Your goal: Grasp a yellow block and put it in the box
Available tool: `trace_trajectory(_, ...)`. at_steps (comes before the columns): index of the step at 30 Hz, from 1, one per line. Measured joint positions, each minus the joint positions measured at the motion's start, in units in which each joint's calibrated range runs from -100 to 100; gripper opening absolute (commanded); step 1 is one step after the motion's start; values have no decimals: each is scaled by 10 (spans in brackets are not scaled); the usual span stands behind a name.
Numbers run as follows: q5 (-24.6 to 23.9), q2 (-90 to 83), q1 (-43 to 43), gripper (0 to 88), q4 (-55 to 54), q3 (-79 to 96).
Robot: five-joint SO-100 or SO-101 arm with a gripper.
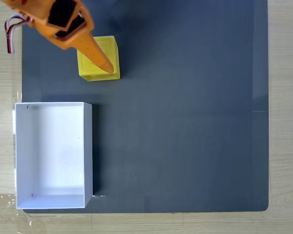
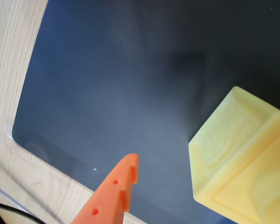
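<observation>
The yellow block (image 1: 98, 58), on the dark mat (image 1: 185, 122) beyond the box (image 1: 52, 154), is judged light, rigid, best pinched across flat sides; the end effector is open, though its exact spread cannot be told.

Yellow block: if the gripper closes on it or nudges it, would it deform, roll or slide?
The yellow block looks like rigid moulded plastic, so it probably won't deform. Its flat faces suggest sliding, not rolling, on the dark mat. It seems light and smooth, so slightly slippery.
</observation>
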Motion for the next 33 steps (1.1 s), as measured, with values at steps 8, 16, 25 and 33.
trace_trajectory(8,-53,2,-18,546,-59,4)
trace_trajectory(16,-57,3,-28,546,-108,79)
trace_trajectory(25,-57,3,-28,545,-184,139)
trace_trajectory(33,-91,3,-55,452,-214,147)
